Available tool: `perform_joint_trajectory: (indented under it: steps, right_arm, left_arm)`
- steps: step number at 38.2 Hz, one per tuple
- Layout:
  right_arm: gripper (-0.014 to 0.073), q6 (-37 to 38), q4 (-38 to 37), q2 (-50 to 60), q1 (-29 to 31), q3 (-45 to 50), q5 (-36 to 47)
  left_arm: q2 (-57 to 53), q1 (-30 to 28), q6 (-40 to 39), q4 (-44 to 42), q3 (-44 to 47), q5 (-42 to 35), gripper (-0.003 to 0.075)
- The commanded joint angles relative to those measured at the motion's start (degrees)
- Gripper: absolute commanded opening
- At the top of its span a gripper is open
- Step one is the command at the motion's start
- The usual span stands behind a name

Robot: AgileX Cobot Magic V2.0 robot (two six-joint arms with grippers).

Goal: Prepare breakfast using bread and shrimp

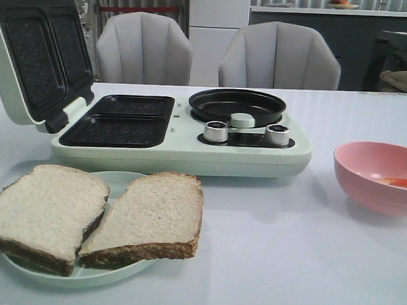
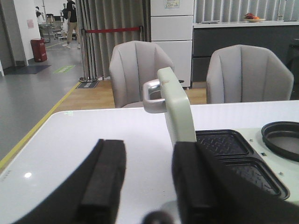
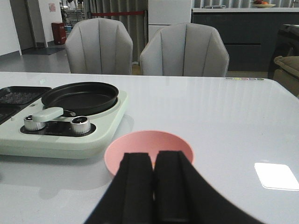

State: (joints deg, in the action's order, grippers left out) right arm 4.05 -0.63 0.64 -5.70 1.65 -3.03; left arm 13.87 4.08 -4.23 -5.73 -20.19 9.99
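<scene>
Two slices of bread (image 1: pixel 45 210) (image 1: pixel 153 214) lie side by side on a pale green plate (image 1: pixel 83 277) at the front left. The shrimp (image 1: pixel 396 182) lies inside the pink bowl (image 1: pixel 377 197) on the right. Neither gripper shows in the front view. In the left wrist view my left gripper (image 2: pixel 148 149) is open, nothing between its fingers, over bare table beside the upright lid (image 2: pixel 177 112). My right gripper (image 3: pixel 154 156) is shut, empty, just short of the pink bowl (image 3: pixel 140 147); its fingers hide the shrimp there.
A pale green breakfast maker (image 1: pixel 190 152) stands mid-table with its lid (image 1: pixel 39 51) raised at the left, two black grill plates (image 1: pixel 120 122) and a round black pan (image 1: pixel 236 103). Two grey chairs (image 1: pixel 144 48) stand behind the table.
</scene>
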Motion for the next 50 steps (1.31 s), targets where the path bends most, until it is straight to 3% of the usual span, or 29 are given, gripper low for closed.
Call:
perform_joint_trajectory:
  steps: [1,30,40,50]
  right_arm:
    - [0.0143,0.1,-0.6,1.1,0.3,-0.3,4.9]
    - [0.0143,0.1,-0.6,1.1,0.3,-0.3,4.9]
    - [0.0143,0.1,-0.6,1.1,0.3,-0.3,4.9]
    - [0.0143,0.1,-0.6,1.1,0.3,-0.3,4.9]
  left_arm:
    - [1.0,0.0,-0.5,-2.9,-1.9,-3.8,0.0500]
    - [1.0,0.0,-0.5,-2.3,-1.1,-5.4,0.0507]
    - [3.1,1.1,-0.5,-17.3,-1.1,-4.8,0.0507]
    - [14.8,11.0,-0.5,-31.4,-1.1,-1.5,0.0507]
